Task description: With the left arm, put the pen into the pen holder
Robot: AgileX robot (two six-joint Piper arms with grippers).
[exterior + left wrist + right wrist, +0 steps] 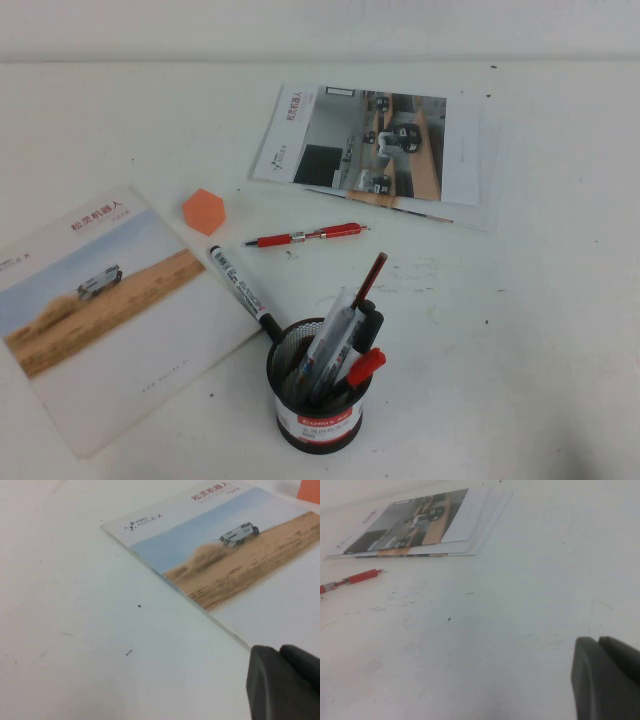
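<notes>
The pen (238,285), a thick white marker with black text and black ends, lies flat in the high view. Its far end rests on the edge of a brochure and its near end touches the pen holder's rim. The pen holder (315,412) is a black mesh cup with a red-and-white label, and several pens stand in it. Neither arm shows in the high view. My left gripper (279,651) is shut and empty, low over the bare table beside the brochure's edge. My right gripper (598,642) is shut and empty over bare table. The pen and holder are out of both wrist views.
A desert-picture brochure (100,300) lies at the left and also shows in the left wrist view (225,555). An orange block (203,211) and a slim red pen (305,236) lie behind the marker. A stack of brochures (380,150) lies at the back, also in the right wrist view (420,520).
</notes>
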